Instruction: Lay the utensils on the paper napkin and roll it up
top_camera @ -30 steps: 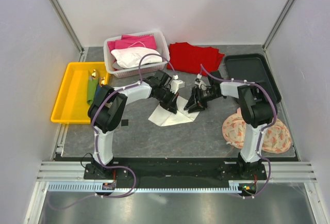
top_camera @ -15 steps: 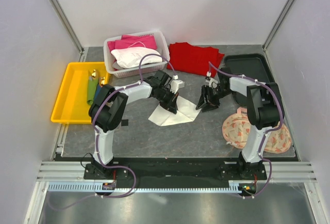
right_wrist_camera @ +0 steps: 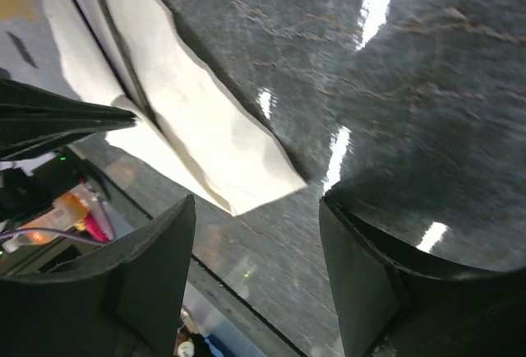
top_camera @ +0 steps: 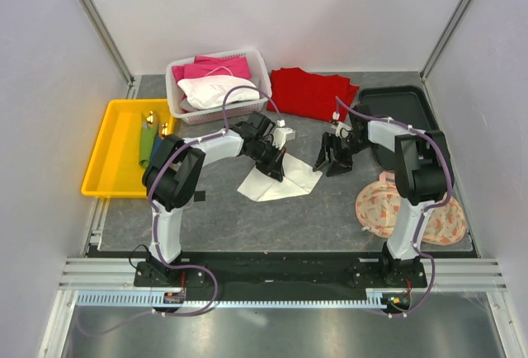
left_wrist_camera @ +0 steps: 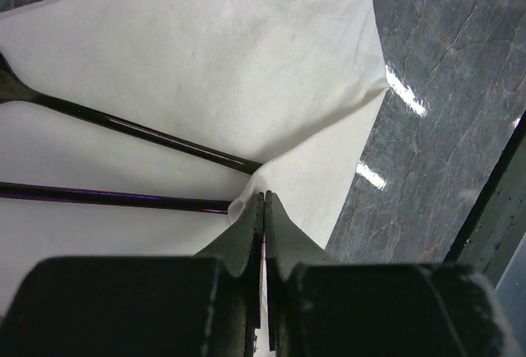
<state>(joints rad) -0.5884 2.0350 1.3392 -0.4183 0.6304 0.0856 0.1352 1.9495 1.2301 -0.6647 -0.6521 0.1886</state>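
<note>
Grey marbled stone makes up the worktop [top_camera: 247, 218], and the things around its middle sit towards its edges. A yellow tray [top_camera: 111, 168] lies at the left with green and blue cloths [top_camera: 148, 145] inside. A white basket [top_camera: 216, 115] of pink and white cloth stands at the back, with a red cloth [top_camera: 312, 91] beside it. At the right are a black tray [top_camera: 404, 110] and a patterned peach piece [top_camera: 375, 205].

The paper napkin [top_camera: 285, 183] lies in the centre between the two arms, partly folded. Nothing else lies on the worktop between the napkin and either claw.

The left claw [left_wrist_camera: 263, 197] is pressed together on a raised fold at the napkin's edge. Two slim dark utensils with a purple sheen lie on the sheet just past its tips. In the left wrist view the upper utensil [left_wrist_camera: 140, 131] slants down from the left. The lower utensil [left_wrist_camera: 115, 198] runs nearly level, and the near ends of the two converge at the pinched fold.

The right claw [right_wrist_camera: 256, 202] stands with its fingers [right_wrist_camera: 156, 275] apart and holds nothing. It hangs just right of the napkin, and a loose napkin corner [right_wrist_camera: 246, 168] points toward the gap.
</note>
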